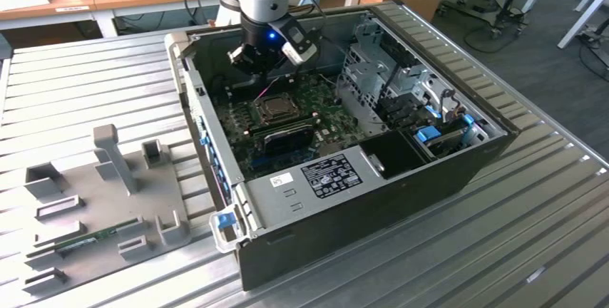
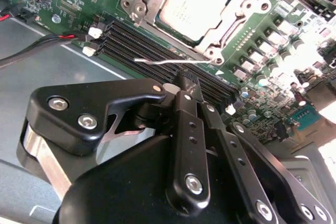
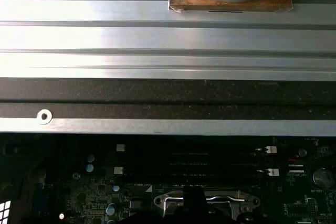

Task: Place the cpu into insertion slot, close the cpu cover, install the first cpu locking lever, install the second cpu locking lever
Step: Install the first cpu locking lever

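Hand (image 1: 255, 64): narrow, fingertips together, holding nothing; upper middle of the exterior view, over the open case (image 1: 400, 194).
Cpu (image 1: 278, 108): seated in the slot (image 2: 137, 8), mid-frame, just below the hand.
Cover (image 2: 236, 14): flat around the cpu.
Lever (image 2: 173, 61): thin wire, just beside the fingertips in the second wrist view.

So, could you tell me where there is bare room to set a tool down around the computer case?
The ribbed metal table is bare on the exterior view's right of the black open computer case, and beyond the grey fixture plate. Crowded: the green motherboard beneath the gripper.
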Controlling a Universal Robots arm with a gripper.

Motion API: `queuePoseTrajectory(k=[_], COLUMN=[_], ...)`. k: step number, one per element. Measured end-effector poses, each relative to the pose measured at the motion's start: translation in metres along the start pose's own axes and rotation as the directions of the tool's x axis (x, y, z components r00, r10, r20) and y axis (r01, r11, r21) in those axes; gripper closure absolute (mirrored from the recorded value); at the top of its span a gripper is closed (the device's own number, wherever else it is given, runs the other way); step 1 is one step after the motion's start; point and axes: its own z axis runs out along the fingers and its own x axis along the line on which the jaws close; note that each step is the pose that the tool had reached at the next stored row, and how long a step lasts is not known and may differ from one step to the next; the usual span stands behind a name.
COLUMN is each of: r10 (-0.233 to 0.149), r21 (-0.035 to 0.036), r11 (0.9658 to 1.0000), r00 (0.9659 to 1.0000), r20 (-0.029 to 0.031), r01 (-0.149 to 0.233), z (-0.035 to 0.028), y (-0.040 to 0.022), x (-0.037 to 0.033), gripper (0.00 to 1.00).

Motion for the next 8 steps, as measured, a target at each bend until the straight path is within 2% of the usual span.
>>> queuePoseTrajectory(k=[8], r10=[0.0], r21=[-0.0003], r11=[1.0], r00=[1.0], r20=[0.0001], r01=[0.0], z=[0.0016], y=[0.0], x=[-0.0009], gripper=[0.9])
